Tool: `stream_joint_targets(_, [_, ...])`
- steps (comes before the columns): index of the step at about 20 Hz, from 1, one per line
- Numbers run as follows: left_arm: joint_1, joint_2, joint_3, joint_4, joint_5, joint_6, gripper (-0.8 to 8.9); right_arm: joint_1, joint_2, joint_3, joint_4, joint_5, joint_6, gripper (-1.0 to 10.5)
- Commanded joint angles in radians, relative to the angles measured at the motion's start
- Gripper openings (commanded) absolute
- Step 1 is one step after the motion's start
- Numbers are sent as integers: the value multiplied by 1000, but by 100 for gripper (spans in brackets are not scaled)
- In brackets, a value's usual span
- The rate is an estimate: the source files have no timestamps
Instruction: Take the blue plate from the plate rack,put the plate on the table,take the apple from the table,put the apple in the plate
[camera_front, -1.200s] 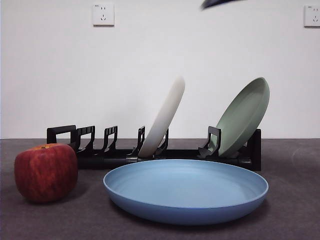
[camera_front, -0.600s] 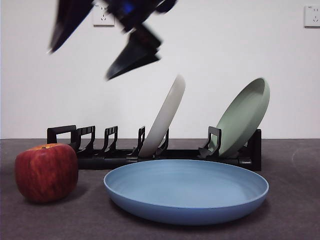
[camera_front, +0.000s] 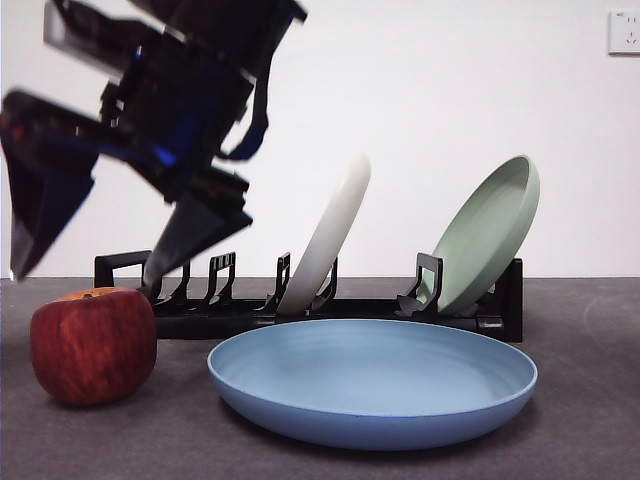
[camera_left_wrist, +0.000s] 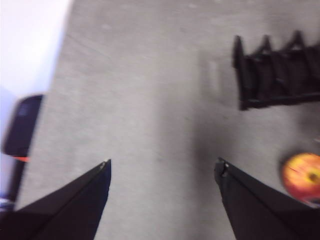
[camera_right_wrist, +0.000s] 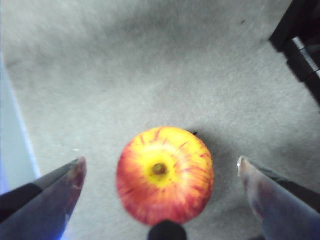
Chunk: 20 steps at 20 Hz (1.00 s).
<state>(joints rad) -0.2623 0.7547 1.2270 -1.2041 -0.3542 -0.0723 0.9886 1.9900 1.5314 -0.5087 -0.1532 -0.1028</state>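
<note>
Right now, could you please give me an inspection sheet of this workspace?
Surface: grey table, bare near the front.
Job's things: blue plate flat on the table, out of the rack; apple beside the plate, not touching.
Clutter: white plate and green plate leaning in the rack.
Grippers: right gripper open above the apple; left gripper open over bare table.
Cables: nothing seen.
Surroundings: white wall, socket.

The arm (camera_front: 170, 130) is blurred and hides part of the rack (camera_front: 300, 310). The apple (camera_left_wrist: 302, 176) is cut by the edge of the left wrist view.
</note>
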Motion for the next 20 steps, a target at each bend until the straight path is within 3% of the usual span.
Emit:
stream_joint_targets(1, [2, -24, -10, -6, 19, -34, 345, 4, 59, 3, 10, 2, -11, 513])
stream_joint_targets(5, [2, -36, -10, -7, 19, -37, 345, 14, 117, 3, 20, 8, -21, 489])
stream_joint_targets(6, [2, -36, -10, -7, 19, -37, 345, 18, 122, 3, 22, 31, -18, 394])
stream_joint_targets(8, [2, -36, -10, -5, 19, -37, 345, 27, 122, 3, 23, 58, -27, 57])
stream_joint_targets(9, [2, -36, -10, -3, 18, -36, 345, 30, 121, 3, 28, 58, -35, -7])
stream_joint_targets(13, [2, -36, -10, 9, 19, -33, 345, 28, 88, 9, 19, 61, -32, -11])
stream_joint_targets(15, [2, -36, -10, 24, 31, -33, 345, 28, 28, 9, 5, 104, -30, -11])
stream_joint_targets(20, [1, -28, -10, 150, 216, -11, 345, 2, -214, 9, -135, 137, -29, -11])
